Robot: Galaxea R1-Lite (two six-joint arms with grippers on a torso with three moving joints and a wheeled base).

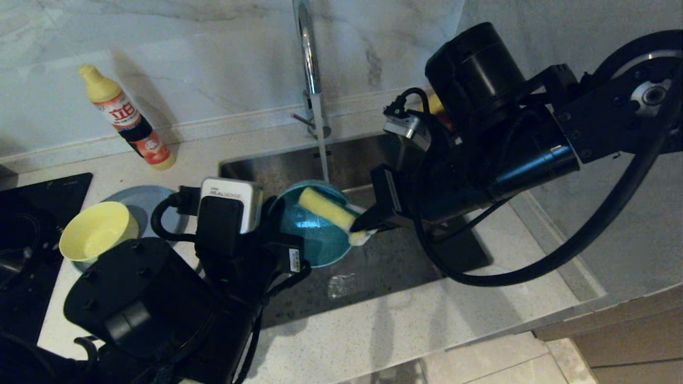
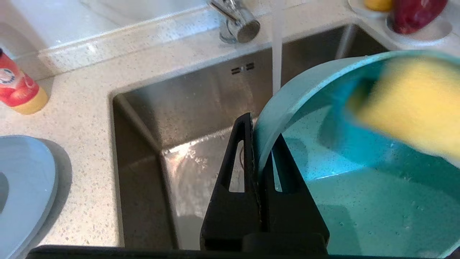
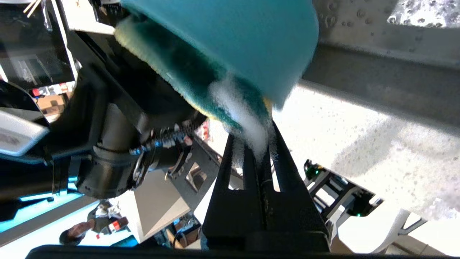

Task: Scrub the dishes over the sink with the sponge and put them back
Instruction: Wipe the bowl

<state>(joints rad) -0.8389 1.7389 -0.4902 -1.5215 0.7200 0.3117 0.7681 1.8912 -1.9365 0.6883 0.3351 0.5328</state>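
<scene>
Teal-blue bowl (image 1: pixel 315 234) sits tilted above the sink (image 1: pixel 373 266), its rim pinched between the fingers of my left gripper (image 2: pixel 260 144), one finger inside the wall and one outside. My right gripper (image 1: pixel 363 226) is clamped tight on one end of the sponge (image 1: pixel 326 209), whose yellow foam lies across the bowl's inside, touching it; foam clings at my fingertips. Water runs from the chrome tap (image 1: pixel 309 69) just behind the bowl's rim. On the counter to my left, the yellow bowl (image 1: pixel 96 232) rests on the grey-blue plate (image 1: pixel 144 200), with a dish soap bottle (image 1: pixel 128 117) standing behind them.
</scene>
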